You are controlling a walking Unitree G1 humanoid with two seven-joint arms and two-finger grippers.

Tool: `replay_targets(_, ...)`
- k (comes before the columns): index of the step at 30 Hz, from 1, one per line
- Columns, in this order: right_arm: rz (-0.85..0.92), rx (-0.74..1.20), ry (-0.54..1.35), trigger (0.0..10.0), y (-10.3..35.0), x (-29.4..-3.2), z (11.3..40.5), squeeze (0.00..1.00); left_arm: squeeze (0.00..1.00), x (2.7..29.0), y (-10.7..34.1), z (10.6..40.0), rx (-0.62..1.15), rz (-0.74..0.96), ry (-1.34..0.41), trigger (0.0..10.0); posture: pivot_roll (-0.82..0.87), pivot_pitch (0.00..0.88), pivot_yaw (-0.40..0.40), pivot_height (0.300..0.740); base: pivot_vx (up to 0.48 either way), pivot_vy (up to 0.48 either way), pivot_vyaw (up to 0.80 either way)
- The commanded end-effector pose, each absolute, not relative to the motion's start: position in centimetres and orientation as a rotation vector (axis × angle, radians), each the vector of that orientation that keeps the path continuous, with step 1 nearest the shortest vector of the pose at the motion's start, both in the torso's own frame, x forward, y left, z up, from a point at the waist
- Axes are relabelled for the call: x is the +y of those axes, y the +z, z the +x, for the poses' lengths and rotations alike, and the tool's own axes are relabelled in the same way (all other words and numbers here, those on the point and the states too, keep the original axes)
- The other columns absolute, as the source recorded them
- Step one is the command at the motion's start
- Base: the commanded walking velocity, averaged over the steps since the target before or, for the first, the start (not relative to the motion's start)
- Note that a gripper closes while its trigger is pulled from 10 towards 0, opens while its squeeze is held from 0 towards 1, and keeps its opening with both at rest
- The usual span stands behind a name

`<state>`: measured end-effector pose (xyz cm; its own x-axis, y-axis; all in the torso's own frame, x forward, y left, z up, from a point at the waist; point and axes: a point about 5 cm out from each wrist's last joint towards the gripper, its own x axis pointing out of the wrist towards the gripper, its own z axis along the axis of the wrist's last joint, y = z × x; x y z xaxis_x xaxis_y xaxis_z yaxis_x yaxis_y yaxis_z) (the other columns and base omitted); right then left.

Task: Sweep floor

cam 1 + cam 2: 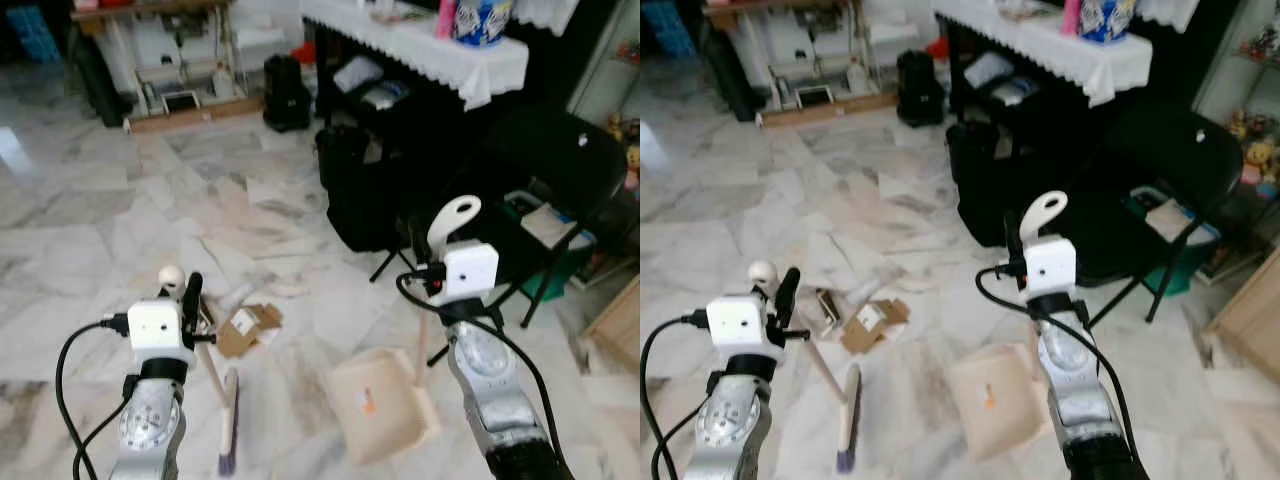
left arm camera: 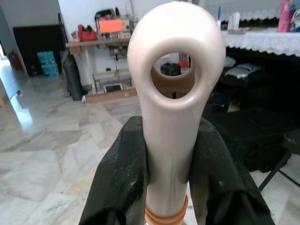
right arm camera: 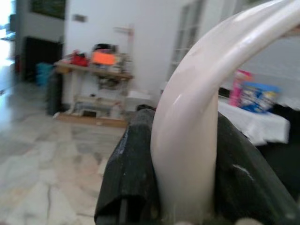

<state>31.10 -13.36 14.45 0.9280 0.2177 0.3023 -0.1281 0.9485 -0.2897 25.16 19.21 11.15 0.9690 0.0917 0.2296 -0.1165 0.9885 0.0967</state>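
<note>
My left gripper [image 1: 188, 305] is shut on the cream broom handle [image 2: 173, 140], whose looped end rises between the black fingers [image 2: 117, 187]. The broom head [image 1: 229, 420] rests on the marble floor below it. My right gripper [image 1: 432, 268] is shut on the cream dustpan handle [image 3: 187, 154], whose looped top [image 1: 453, 218] stands above the wrist. The beige dustpan [image 1: 380, 405] sits on the floor between my arms. Flattened cardboard scraps [image 1: 247, 327] lie on the floor just beyond the broom head.
A black folding chair [image 1: 540, 190] with books on a green bin behind it stands at the right. A black bag [image 1: 358, 190] leans against a dark table with a white lace cloth [image 1: 440, 50]. A wooden bench with clutter [image 1: 180, 70] lines the far wall. Open marble floor lies ahead at the left.
</note>
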Motion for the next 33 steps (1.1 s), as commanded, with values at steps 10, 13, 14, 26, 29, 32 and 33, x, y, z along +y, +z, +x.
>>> replay_targets(10,-0.223,-0.392,0.23,10.0,15.7,-12.4,31.0,0.0,0.0,19.7,12.0,25.4,-0.268,0.124,0.122,10.0,0.07,0.008,0.003,0.74,0.299,0.0,0.29)
replay_targets(13,-0.242,-0.407,0.238,10.0,16.0,-12.0,31.0,0.0,0.0,19.8,12.0,25.4,-0.266,0.124,0.126,10.0,0.07,0.013,0.003,0.74,0.299,0.0,0.0)
replay_targets(14,-0.244,-0.41,0.237,10.0,16.1,-12.1,31.0,0.0,0.0,19.8,12.0,25.4,-0.266,0.125,0.126,10.0,0.07,0.013,0.003,0.74,0.3,0.0,0.0)
replay_targets(26,-0.224,-0.412,0.276,10.0,16.2,-11.4,30.9,0.0,0.0,19.9,12.1,25.5,-0.27,0.126,0.134,10.0,0.07,0.031,0.004,0.74,0.299,0.0,0.35)
replay_targets(29,-0.244,-0.417,0.287,10.0,16.3,-11.2,30.8,0.0,0.0,19.9,12.1,25.5,-0.271,0.125,0.135,10.0,0.07,0.033,0.003,0.74,0.299,0.0,0.0)
replay_targets(32,-0.243,-0.423,0.292,10.0,16.3,-11.2,30.7,0.0,0.0,19.9,12.2,25.5,-0.273,0.124,0.134,10.0,0.07,0.035,0.004,0.74,0.3,0.0,0.7)
replay_targets(33,-0.238,-0.42,0.289,10.0,16.3,-11.2,30.7,0.0,0.0,19.8,12.2,25.5,-0.273,0.123,0.133,10.0,0.07,0.035,0.004,0.74,0.3,0.0,0.8)
